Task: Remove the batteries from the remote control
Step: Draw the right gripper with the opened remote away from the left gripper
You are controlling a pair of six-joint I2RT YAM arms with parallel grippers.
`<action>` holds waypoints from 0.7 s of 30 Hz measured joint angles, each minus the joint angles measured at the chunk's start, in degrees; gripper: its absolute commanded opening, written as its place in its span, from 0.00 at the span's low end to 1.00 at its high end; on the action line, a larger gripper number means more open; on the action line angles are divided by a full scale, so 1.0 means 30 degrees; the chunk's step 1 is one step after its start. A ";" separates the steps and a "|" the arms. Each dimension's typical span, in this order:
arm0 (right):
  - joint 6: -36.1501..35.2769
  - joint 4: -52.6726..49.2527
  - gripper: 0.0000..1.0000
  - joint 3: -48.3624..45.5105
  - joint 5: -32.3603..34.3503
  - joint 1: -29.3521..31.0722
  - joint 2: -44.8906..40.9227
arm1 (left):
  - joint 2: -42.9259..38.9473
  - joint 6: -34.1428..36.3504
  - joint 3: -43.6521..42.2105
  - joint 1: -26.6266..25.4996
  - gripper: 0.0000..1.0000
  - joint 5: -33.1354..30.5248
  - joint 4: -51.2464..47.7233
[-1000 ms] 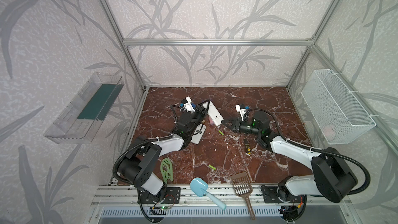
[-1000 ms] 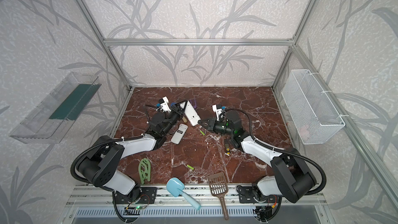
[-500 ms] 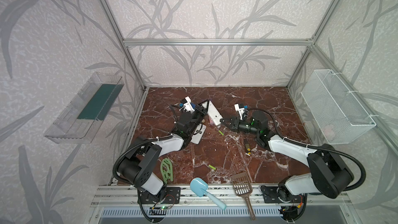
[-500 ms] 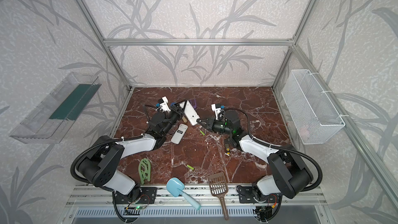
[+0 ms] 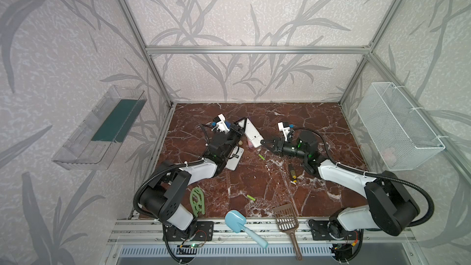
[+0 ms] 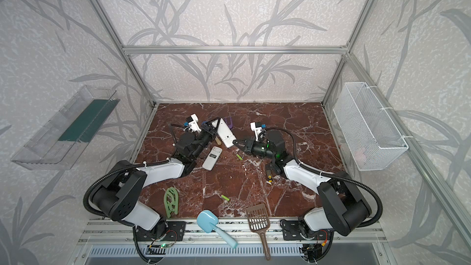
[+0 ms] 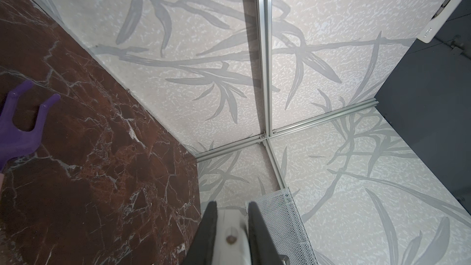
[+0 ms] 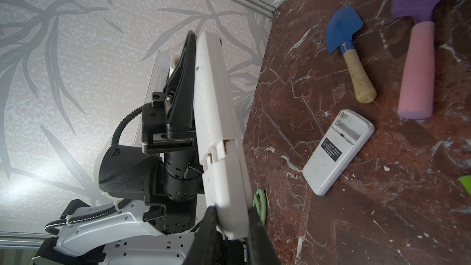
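Gripping raised remote (image 5: pixel 252 133) — left gripper (image 5: pixel 241 124), right gripper (image 5: pixel 264 141) both clamped on it; batteries (image 5: pixel 261 157) loose on table (image 5: pixel 318 113); cover (image 8: pixel 226 184) seemingly unopened.

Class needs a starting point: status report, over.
Left gripper, right gripper both clamp long white remote above table. Two batteries lie loose there. Nothing blocking.

The batteries (image 5: pixel 261 157) are lime green, the remote (image 5: pixel 253 135) white, the table (image 5: pixel 254 174) red-brown marble with white veins.
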 measured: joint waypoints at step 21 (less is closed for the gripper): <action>-0.0976 -0.0546 0.00 -0.0015 -0.0153 0.0095 -0.1202 | 0.0364 0.0073 0.0066 0.0255 0.00 0.0809 -0.0153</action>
